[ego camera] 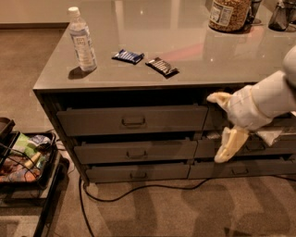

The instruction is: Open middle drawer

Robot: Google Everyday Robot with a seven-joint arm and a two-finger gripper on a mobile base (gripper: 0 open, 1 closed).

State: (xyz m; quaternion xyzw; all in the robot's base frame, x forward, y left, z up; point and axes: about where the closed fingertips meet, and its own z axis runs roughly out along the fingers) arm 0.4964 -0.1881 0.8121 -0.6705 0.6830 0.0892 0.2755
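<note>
No legible text: the labels on the bottle (83,44) and jar (229,14) cannot be read. The pincer (223,122) hangs below the counter's (185,46) front edge.

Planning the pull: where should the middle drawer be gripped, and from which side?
Take the small loop pull at the front centre of the middle drawer, approaching head-on; it is the only part standing proud. The gripper hangs open to its right.

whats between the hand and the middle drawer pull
Nothing: in the camera view only bare grey drawer front separates the hand, off right, from the pull on the middle drawer.
</note>
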